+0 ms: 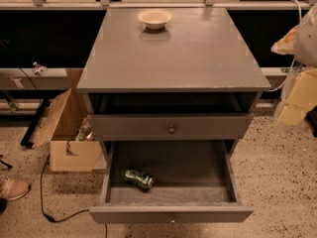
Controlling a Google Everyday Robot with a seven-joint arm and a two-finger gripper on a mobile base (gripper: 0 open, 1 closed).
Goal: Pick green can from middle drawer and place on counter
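Note:
The green can (138, 179) lies on its side on the floor of the open middle drawer (171, 213), left of centre and near the front panel. The counter (173, 53) is the grey cabinet top above it. My gripper (296, 100) shows as pale yellowish parts at the right edge of the camera view, close to the camera. It is level with the cabinet's upper front, far to the right of the can and well above it, holding nothing that I can see.
A shallow cream bowl (155, 18) stands at the back of the counter. The upper drawer (171, 126) is shut. An open cardboard box (64, 133) sits on the floor left of the cabinet, with a black cable (49, 202) and a person's shoe (12, 187) nearby.

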